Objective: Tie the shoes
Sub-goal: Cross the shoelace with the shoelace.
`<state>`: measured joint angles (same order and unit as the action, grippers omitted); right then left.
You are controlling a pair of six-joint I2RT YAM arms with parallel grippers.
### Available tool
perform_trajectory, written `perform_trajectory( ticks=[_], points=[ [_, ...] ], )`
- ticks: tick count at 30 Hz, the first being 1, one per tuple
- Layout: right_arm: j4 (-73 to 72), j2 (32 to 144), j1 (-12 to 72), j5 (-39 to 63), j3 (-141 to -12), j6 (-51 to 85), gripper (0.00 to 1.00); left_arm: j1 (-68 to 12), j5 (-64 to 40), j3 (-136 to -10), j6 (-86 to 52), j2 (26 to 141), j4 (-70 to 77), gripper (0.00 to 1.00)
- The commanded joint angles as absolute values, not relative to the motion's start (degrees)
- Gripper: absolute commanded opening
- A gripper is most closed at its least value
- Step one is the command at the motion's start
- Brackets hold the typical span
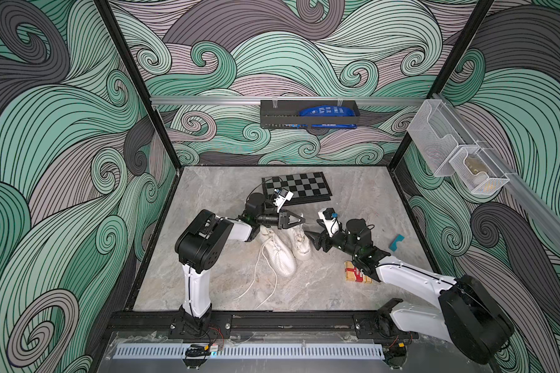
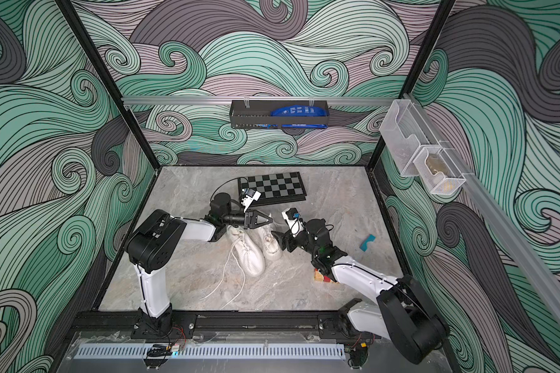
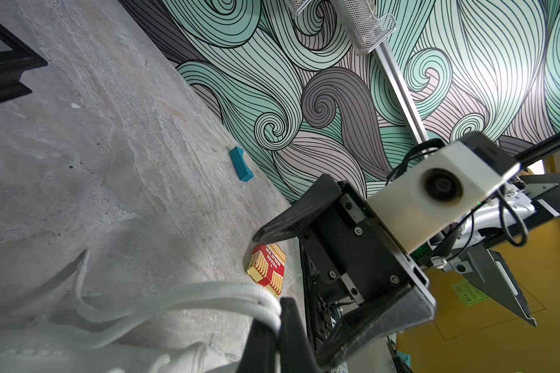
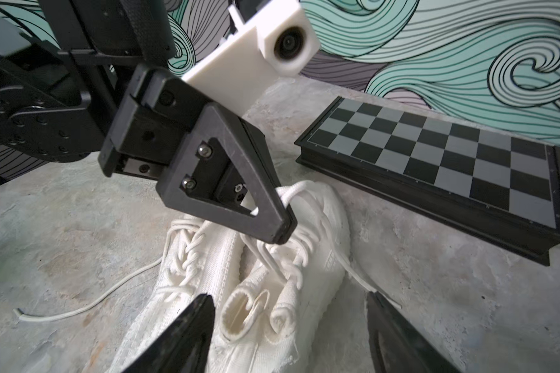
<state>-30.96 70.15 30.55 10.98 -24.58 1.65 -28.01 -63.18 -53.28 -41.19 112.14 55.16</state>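
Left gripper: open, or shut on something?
Shut on the laces: the left gripper has its fingertips together, white strands pinched between them, above the shoes.

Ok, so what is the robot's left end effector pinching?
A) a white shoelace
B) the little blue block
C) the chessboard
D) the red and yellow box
A: the left end effector is shut on loops of white shoelace just above the shoes, as both wrist views show.
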Motion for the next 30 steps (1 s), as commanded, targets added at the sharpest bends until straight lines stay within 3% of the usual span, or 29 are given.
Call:
perform_trajectory(
  ticks=[1, 7, 14, 25, 30],
  points=[
    [-39.3, 71.6, 31.4, 8.4, -24.4, 0.7, 0.74, -27.6, -63.5, -53.7, -40.9, 111.5, 57.2, 0.00],
    [-42.5, 75.4, 32.6, 8.0, -24.4, 0.0, 0.71, -27.5, -63.3, -53.7, -40.7, 111.6, 56.8, 0.00],
    [-46.3, 79.8, 33.5, 6.1, -24.4, -0.2, 0.60, -27.5, -63.2, -53.5, -40.7, 111.6, 56.8, 0.00],
    [-55.2, 87.0, 36.5, -3.3, -24.5, -1.2, 0.46, -27.6, -62.9, -53.4, -40.5, 111.5, 56.3, 0.00],
    [-59.8, 91.3, 37.0, -5.6, -25.6, -1.9, 0.45, -27.6, -63.0, -53.4, -40.4, 111.4, 55.8, 0.00]
  ],
)
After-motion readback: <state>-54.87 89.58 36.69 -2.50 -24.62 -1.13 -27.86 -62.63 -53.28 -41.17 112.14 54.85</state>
